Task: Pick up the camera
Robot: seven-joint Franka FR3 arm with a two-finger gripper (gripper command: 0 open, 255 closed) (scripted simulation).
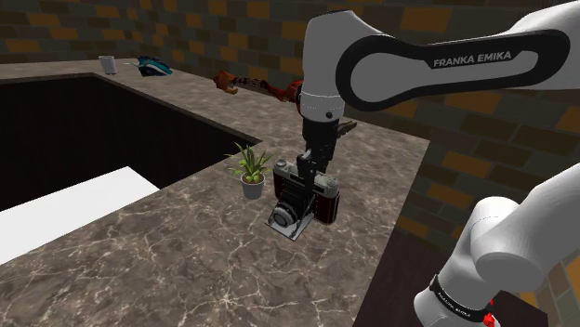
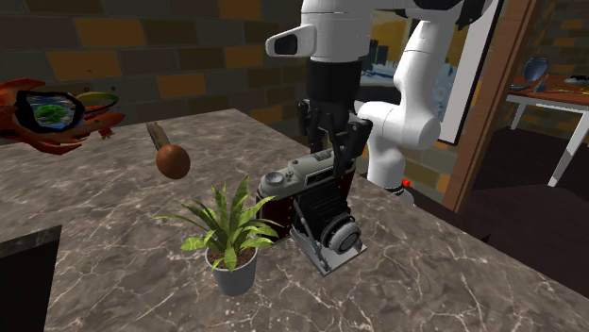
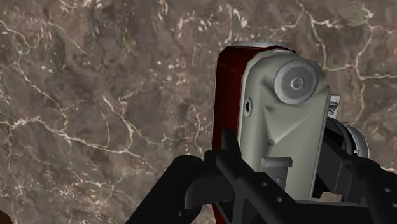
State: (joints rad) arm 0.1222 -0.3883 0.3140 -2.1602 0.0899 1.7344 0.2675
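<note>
Grasp step: the black claw pinches the red-and-silver folding camera standing on the brown marbled table; next, a straight, steady lift.

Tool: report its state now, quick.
Tool: closed, gripping the camera by its grey top.

Pincer at camera top, potted plant beside
</note>
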